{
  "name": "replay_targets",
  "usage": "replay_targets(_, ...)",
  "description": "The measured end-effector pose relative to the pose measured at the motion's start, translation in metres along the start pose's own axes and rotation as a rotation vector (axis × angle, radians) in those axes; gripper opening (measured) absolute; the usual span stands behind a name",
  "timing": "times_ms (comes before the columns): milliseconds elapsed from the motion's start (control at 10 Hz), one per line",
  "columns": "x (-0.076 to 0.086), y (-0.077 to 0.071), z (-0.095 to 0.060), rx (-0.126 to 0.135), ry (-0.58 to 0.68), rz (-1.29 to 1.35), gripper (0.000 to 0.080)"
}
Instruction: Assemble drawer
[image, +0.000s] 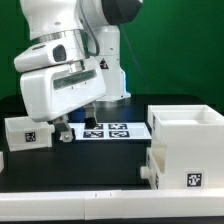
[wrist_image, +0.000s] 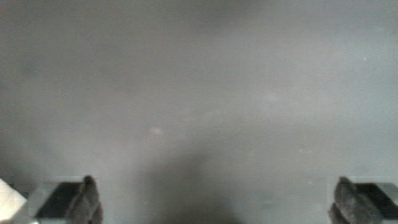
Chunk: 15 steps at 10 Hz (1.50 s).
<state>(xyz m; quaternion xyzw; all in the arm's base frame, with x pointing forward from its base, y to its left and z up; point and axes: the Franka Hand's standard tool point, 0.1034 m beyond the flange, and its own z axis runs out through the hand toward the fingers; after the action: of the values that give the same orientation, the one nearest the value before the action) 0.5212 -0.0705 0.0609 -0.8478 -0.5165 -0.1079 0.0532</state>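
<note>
Though the gripper (wrist_image: 221, 200) has jaws apart, the drawer tray (image: 26, 132) lies outside them

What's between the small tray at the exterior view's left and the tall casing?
In the exterior view, the marker board lies flat between the tray and the casing, with the open gripper hanging near the tray.

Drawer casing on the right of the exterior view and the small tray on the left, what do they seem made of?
The casing looks like moulded white plastic, matte: even opaque white, smooth thick walls, no grain. The tray looks the same material. The marker on the casing is probably a printed sticker, though that is too small to tell.
</note>
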Motion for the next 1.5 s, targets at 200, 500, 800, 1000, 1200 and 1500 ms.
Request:
replay_targets(200, -0.001, 0.0, 0.001, 0.001, 0.0, 0.002, 0.0649)
replay_targets(500, -0.048, 0.019, -0.01, -0.08, -0.006, 0.093, 0.0649)
replay_targets(800, -0.075, 0.017, -0.024, -0.112, -0.002, 0.407, 0.0649)
replay_targets(1000, -0.075, 0.017, -0.023, -0.11, 0.002, 0.483, 0.0649)
replay_targets(1200, -0.077, 0.018, -0.024, -0.113, 0.011, 0.639, 0.0649)
replay_targets(1500, -0.082, 0.02, -0.04, -0.15, 0.037, 1.106, 0.0649)
